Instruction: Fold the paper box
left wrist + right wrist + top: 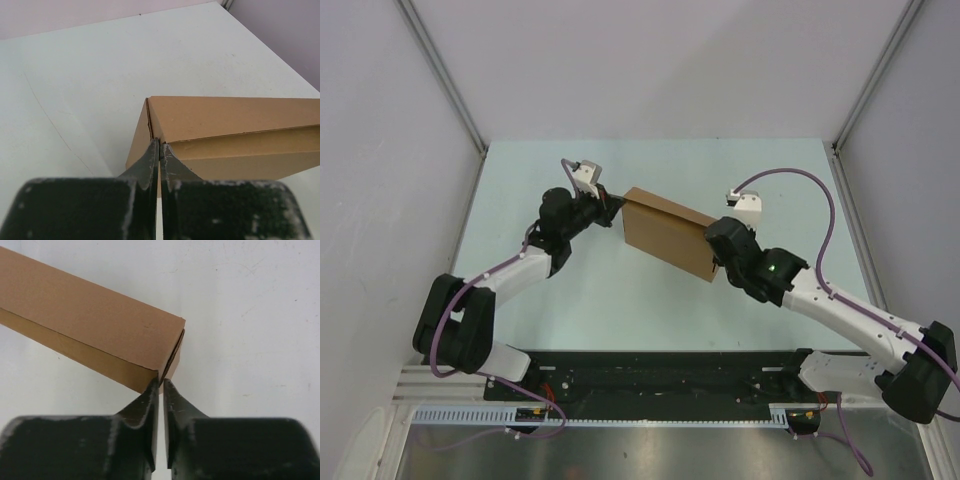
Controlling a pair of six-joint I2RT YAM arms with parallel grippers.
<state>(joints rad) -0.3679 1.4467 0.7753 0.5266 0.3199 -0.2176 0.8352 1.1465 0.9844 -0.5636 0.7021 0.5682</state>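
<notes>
1. We see the table (620, 310), a pale greenish surface with plain walls around it on three sides, and both arms are bolted at its near edge.
2. The left arm (510, 270) reaches up the left side and the right arm (830, 300) up the right side, and they bend in towards each other over the middle of the table.
3. The paper box (665, 240) lies between them near the table's centre. It is plain brown cardboard in a rectangular form, its lid slightly open. In the top view its length runs from far left to near right. We cannot tell whether it rests on the surface or is held just above it.
4. The left gripper (613, 205) is at the box's far-left end. In its wrist view the fingers (150, 160) are almost together, pinching a thin cardboard edge at the box corner (152, 132).
5. The right gripper (713, 258) is at the near-right end. In its wrist view the fingertips (172, 392) are drawn close, with a narrow slit between them, nipping the box's corner edge (160, 376).
</notes>
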